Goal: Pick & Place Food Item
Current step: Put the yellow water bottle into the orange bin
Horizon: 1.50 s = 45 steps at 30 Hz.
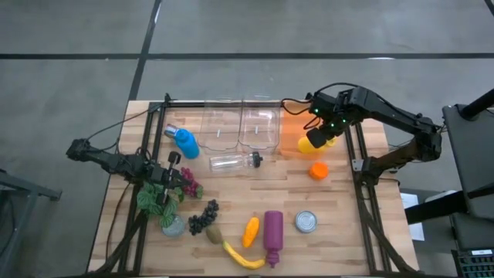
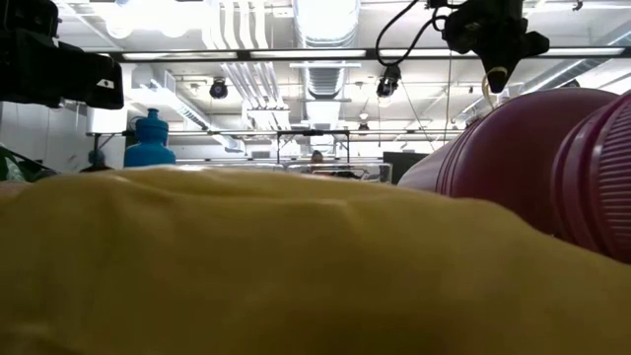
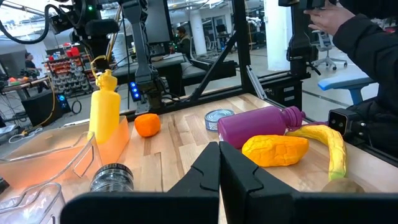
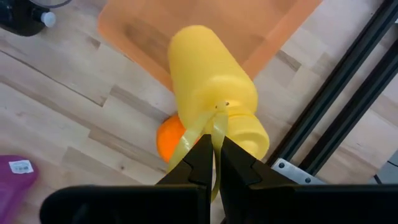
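High view shows the wooden table (image 1: 340, 224) with clear bins (image 1: 239, 123) and an orange bin (image 1: 293, 127) along its far edge. The right gripper (image 1: 324, 127) hangs over the orange bin's right side, its fingers pinched together on the strap of a yellow bottle (image 1: 319, 140), which dangles above the table. An orange (image 1: 318, 171) lies just in front of the bottle. The left gripper (image 1: 166, 179) rests near the left edge with fingers pressed together, empty. Near the front lie a purple bottle (image 1: 273, 228), a banana (image 1: 243, 257), a can (image 1: 306, 222) and grapes (image 1: 202, 217).
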Motion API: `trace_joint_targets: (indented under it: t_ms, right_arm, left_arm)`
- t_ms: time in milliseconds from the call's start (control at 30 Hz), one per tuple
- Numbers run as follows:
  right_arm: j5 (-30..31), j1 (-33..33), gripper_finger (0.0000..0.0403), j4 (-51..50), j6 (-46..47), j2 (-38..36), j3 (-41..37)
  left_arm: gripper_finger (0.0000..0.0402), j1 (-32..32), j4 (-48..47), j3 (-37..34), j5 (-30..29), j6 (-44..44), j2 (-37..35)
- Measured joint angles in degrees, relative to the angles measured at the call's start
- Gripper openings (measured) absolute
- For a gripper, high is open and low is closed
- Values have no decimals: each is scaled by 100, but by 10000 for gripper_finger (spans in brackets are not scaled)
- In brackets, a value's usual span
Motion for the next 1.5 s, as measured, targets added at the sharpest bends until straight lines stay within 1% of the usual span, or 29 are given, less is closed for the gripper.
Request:
trace_joint_targets:
  t_ms: [533, 667, 833, 967, 1100, 1300, 1500]
  right_arm:
    - [22, 0, 12, 301, -59, 2, 2]
    - [141, -52, 12, 373, -80, 2, 2]
    - [127, -354, 12, 500, -248, 2, 4]
    - [-171, -641, 12, 614, -501, 4, 4]
    - [-189, -779, 12, 623, -585, 150, 9]
    - [-172, -846, 8, 641, -773, 607, 23]
    - [7, -879, 8, 661, -971, 925, 478]
  left_arm:
    - [1, 0, 1, 0, 1, 0, 0]
    - [1, -1, 0, 0, 1, 0, 1]
    - [1, -1, 0, 0, 0, 0, 1]
    - [1, 0, 0, 1, 1, 0, 1]
    - [1, 0, 0, 0, 0, 0, 1]
    - [1, -1, 0, 1, 1, 0, 1]
    - [1, 1, 0, -1, 1, 0, 0]
